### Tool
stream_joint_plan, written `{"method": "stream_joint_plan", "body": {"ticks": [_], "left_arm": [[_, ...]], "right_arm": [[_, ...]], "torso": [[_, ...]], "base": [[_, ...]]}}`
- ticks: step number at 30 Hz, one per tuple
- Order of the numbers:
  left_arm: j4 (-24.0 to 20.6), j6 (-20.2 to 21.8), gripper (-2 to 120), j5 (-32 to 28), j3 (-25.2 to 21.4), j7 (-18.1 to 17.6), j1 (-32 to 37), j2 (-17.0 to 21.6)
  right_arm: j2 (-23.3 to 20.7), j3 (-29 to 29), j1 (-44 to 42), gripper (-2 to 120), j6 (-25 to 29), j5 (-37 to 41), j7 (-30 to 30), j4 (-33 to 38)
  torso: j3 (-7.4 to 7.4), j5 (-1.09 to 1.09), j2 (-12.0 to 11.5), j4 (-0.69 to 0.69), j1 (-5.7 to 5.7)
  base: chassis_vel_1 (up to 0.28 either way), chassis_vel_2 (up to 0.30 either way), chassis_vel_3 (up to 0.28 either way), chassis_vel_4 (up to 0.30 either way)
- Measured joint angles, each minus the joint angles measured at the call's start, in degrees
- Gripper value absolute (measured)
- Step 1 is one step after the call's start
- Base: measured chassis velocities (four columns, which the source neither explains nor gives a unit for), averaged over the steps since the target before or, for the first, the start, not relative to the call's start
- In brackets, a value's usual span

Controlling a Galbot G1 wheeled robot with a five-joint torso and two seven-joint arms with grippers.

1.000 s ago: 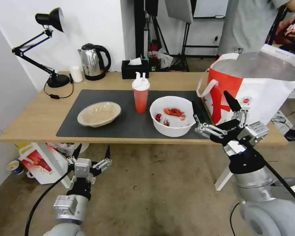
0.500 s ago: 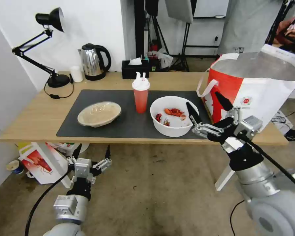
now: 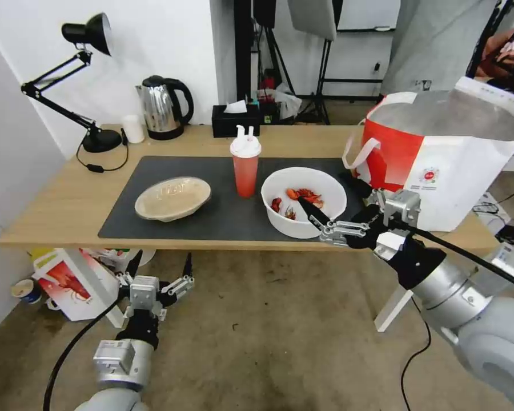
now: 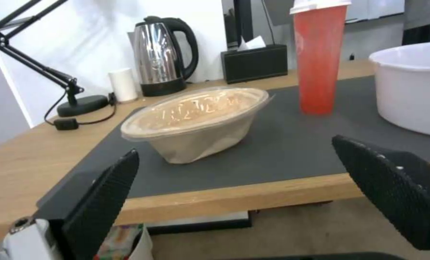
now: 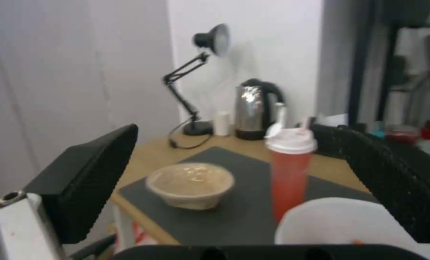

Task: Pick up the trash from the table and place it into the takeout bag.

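Note:
The big white bowl (image 3: pixel 280 220) with red crayfish shells sits on the dark mat (image 3: pixel 223 214) of the table (image 3: pixel 57 194). My right gripper (image 3: pixel 325 193) is open at the bowl's right side; one finger reaches over the bowl's near right rim, the other lies by the far right rim. The red cup (image 3: pixel 245 171) stands just left of the bowl, and the tan lidded container (image 3: pixel 172 198) lies farther left. The takeout bag (image 3: pixel 440 165) stands open at the table's right end. My left gripper (image 3: pixel 160 267) hangs open below the table's front edge.
At the table's back stand a black desk lamp (image 3: pixel 85 74), a kettle (image 3: pixel 163 108), a small white cup (image 3: pixel 133 129) and a black tissue box (image 3: pixel 234 121). A white crayfish-print box (image 3: pixel 68 282) sits on the floor under the table's left end.
My right gripper has swung left and forward, from in front of the takeout bag to the bowl's right rim. The left arm has not moved.

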Motion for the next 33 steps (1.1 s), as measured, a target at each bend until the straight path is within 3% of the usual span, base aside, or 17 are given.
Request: {"method": "stream_joint_plan", "body": {"ticks": [19,33], "left_arm": [[0.0,0.0,100,0.0,0.0,0.0,0.0,0.0],[0.0,0.0,100,0.0,0.0,0.0,0.0,0.0]], "right_arm": [[-21.1,-11.9,27.6,100,-11.2,28.5,0.3,-4.4],[-22.9,-14.4,32.1,100,-12.3,30.6,-0.3,-5.5]], "torso": [[0.0,-0.01,0.0,-0.01,0.0],[0.0,-0.01,0.0,-0.01,0.01]], "base": [[0.0,0.0,0.0,0.0],[0.0,0.0,0.0,0.0]]}}
